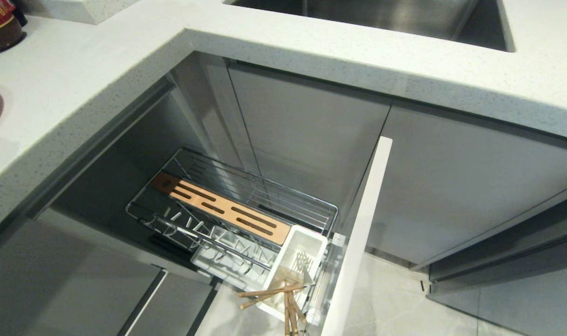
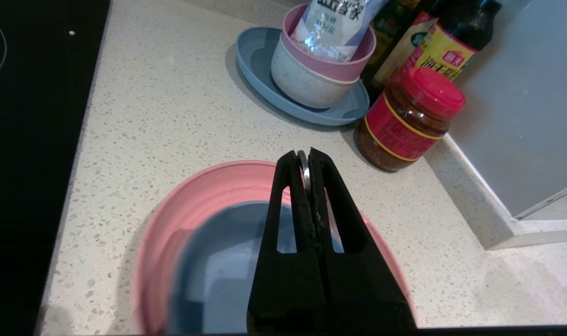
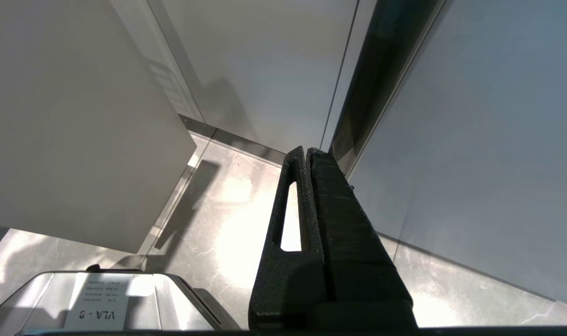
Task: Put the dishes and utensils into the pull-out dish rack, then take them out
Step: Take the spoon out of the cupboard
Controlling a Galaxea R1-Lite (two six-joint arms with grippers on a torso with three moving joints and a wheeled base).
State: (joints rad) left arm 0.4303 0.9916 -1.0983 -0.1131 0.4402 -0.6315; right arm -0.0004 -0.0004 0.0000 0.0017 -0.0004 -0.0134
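In the left wrist view my left gripper (image 2: 304,156) hangs over the countertop, shut on the thin end of a silver metal utensil (image 2: 303,164). Below it sits the pink plate (image 2: 204,186) with the pale-blue bowl (image 2: 227,261) inside. The head view shows the pull-out dish rack (image 1: 330,207) drawn out. It has a tan wooden strip (image 1: 222,210), a pale door front (image 1: 362,233) and a white cup (image 1: 306,238). Wooden chopsticks (image 1: 269,293) and a fork head (image 1: 303,261) stand in the cup. My right gripper (image 3: 306,151) is shut and empty, parked low over the floor.
At the back of the counter a blue-grey plate (image 2: 250,51) carries stacked pink and beige bowls (image 2: 311,79) with a bag inside. A red-lidded jar (image 2: 409,121) and sauce bottles (image 2: 446,42) stand beside them. A black cooktop (image 2: 31,140) borders the counter; a sink (image 1: 381,18) lies behind the rack.
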